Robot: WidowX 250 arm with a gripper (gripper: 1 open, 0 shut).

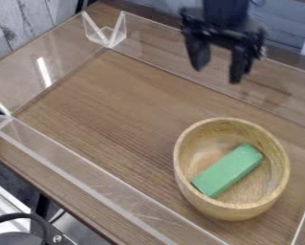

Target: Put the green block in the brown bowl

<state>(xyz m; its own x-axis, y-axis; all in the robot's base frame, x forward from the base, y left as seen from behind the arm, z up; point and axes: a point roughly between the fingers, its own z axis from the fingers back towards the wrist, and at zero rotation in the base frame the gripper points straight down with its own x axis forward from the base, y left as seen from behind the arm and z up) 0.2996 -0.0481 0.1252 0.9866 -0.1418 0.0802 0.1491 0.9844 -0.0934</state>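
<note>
Lab bench: clear acrylic barrier (65,163) fencing wood-grain table (103,105).

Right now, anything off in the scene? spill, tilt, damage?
Nothing stands out. The green block lies diagonally inside the brown bowl, which sits upright on the wooden table. The gripper hangs above the table behind the bowl, fingers open and empty. No spill or visible damage.

A wood-grain table (103,115) with clear acrylic walls carries the brown bowl (190,182).
</note>
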